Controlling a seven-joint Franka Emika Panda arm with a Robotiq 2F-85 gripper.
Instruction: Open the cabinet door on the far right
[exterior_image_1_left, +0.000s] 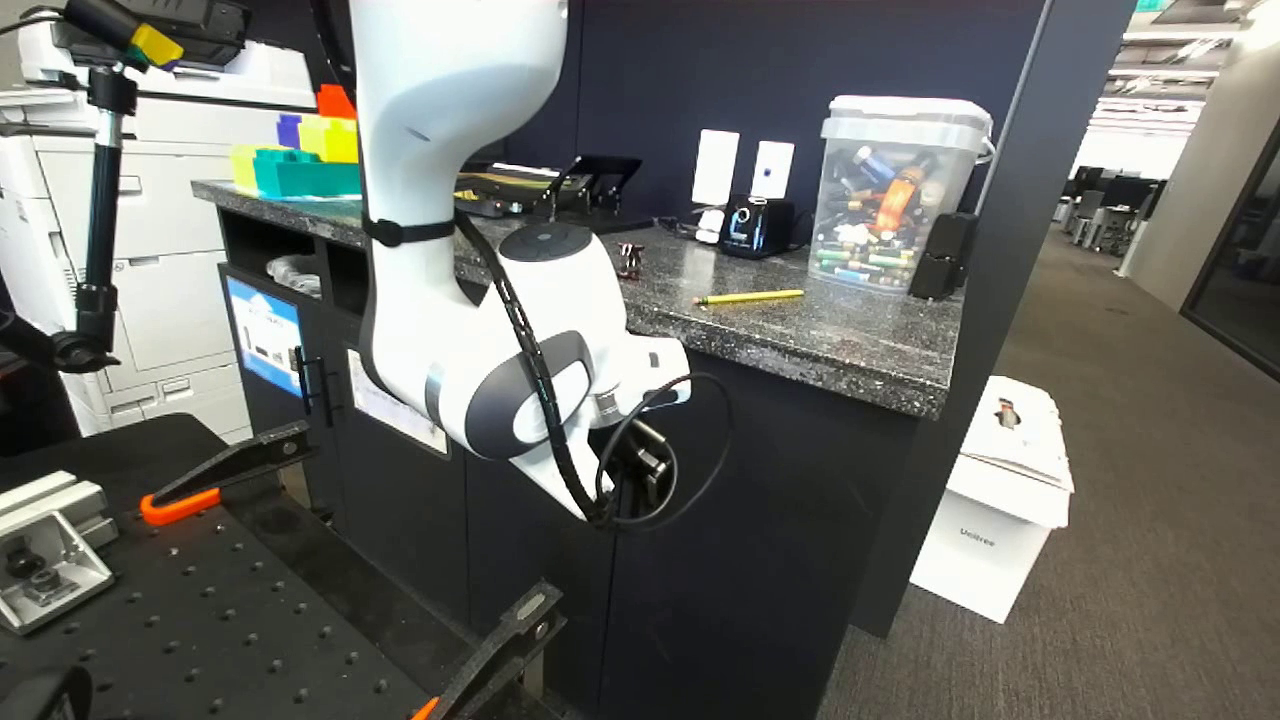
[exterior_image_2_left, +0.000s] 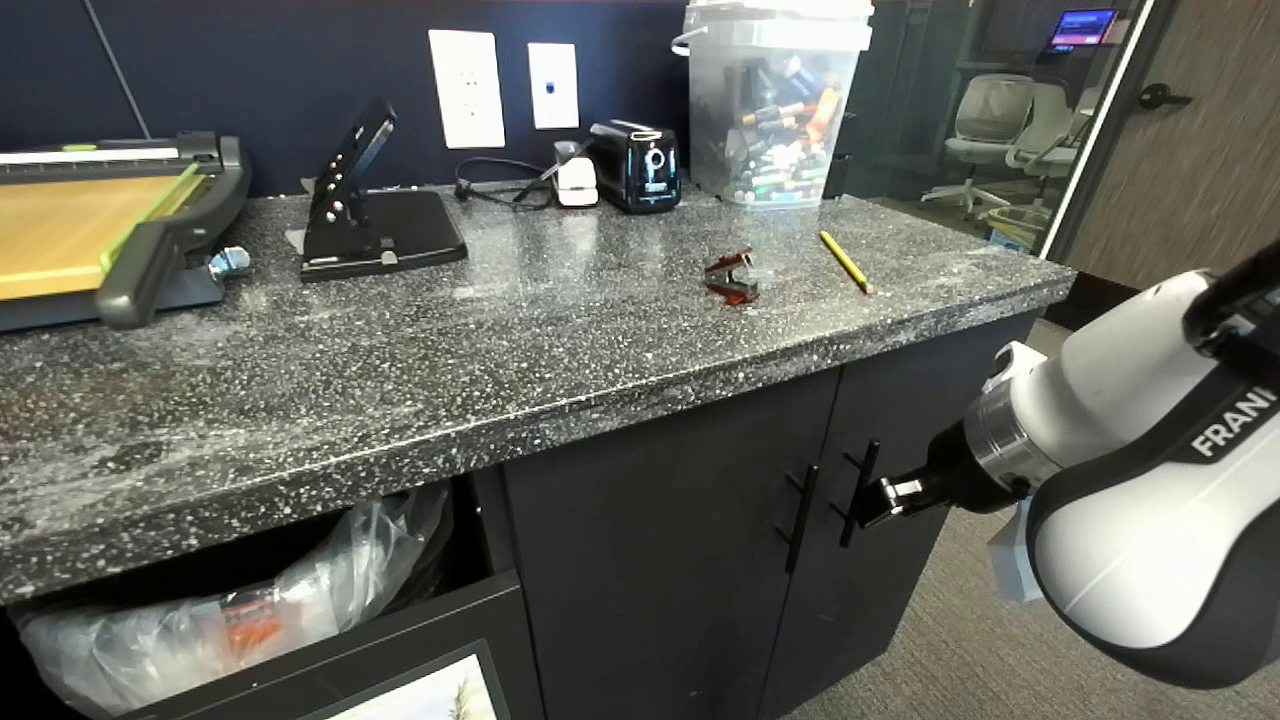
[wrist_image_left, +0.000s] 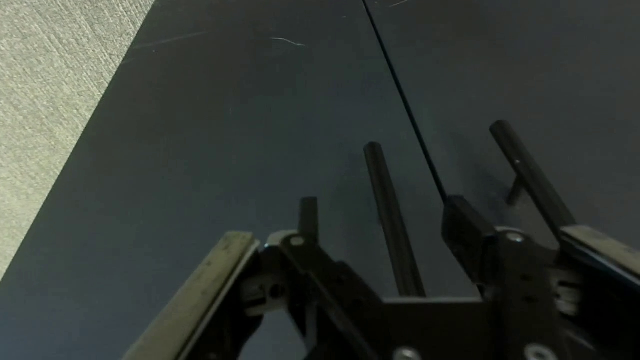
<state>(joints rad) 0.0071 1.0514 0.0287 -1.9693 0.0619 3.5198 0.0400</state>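
Evidently, the end effector (wrist_image_left: 384, 214), spread wide and gripping nothing, brackets the upright handle (exterior_image_2_left: 868, 462) from left and right, near the left edge of the far-right cabinet door (wrist_image_left: 240, 130); contact and depth unconfirmed.

The site is an office, indicated by a photocopier (exterior_image_1_left: 180, 195), a paper trimmer (exterior_image_2_left: 75, 228) and staple remover (exterior_image_2_left: 730, 284) on the desk (exterior_image_2_left: 540, 315), and swivel chairs (exterior_image_2_left: 995, 110) beyond.

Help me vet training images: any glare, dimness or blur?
Wrist view: the cabinet door is dim, its handle low-contrast, the end effector slightly soft. In an exterior view, the background office partly washes out; in both exterior views, pale reflections mark the counter.
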